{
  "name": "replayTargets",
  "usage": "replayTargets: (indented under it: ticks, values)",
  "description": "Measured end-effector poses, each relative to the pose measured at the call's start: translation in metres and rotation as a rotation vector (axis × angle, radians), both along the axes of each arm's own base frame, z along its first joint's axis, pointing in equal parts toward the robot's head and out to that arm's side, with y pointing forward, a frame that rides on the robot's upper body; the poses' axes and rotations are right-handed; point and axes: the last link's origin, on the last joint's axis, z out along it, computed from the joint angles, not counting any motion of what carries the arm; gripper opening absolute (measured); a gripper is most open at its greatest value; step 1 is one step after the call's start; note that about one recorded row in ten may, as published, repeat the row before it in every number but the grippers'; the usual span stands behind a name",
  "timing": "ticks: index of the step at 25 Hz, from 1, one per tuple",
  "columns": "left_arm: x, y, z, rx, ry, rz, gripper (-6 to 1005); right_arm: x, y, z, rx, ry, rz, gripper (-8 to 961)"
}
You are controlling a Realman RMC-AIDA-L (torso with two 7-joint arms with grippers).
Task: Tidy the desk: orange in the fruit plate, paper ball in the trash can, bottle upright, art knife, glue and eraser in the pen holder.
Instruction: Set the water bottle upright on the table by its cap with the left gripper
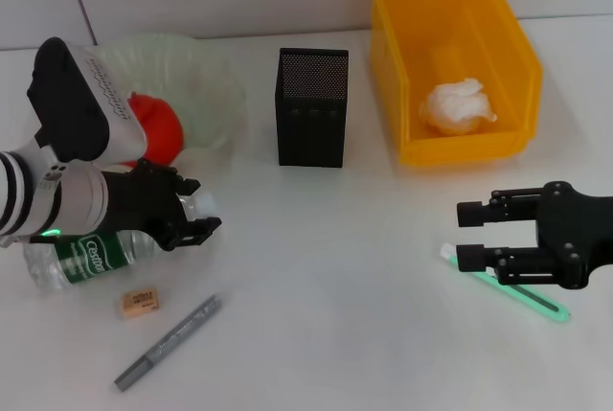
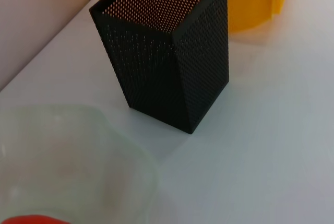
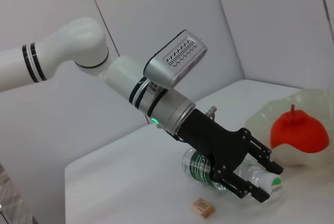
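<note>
With open jaws straddling the neck of the lying water bottle [image 1: 91, 256] on the bench, the left gripper [image 1: 194, 216] risks rolling it aside; the right gripper [image 1: 476, 234] hovers open, empty.

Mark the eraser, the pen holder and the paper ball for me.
eraser [image 1: 140, 302], head view, middle of its top face.
pen holder [image 1: 311, 124], head view, front mesh wall.
paper ball [image 1: 456, 106], head view, centre of the crumpled wad.

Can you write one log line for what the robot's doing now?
left gripper: open around lying bottle | right gripper: open above art knife | orange: in plate
</note>
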Motion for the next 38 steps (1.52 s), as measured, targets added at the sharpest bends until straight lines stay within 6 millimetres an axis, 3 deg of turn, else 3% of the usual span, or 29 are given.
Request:
replayTargets:
  ticks: [21, 24, 38]
  values:
    - [0.0008, 0.0008, 0.0005, -0.002, 0.003, -0.005, 555, -0.0016, 0.0012, -0.0015, -0.001, 0.004, -0.002, 603]
    - [0.0008, 0.0008, 0.0005, -0.002, 0.003, -0.004, 441, -0.002, 0.0015, -0.0015, -0.001, 0.004, -0.001, 603]
    - [0.0062, 0.0004, 0.0022, -0.004, -0.004, -0.017, 443, -0.003, 0.0025, -0.0015, -0.001, 0.004, 0.003, 603]
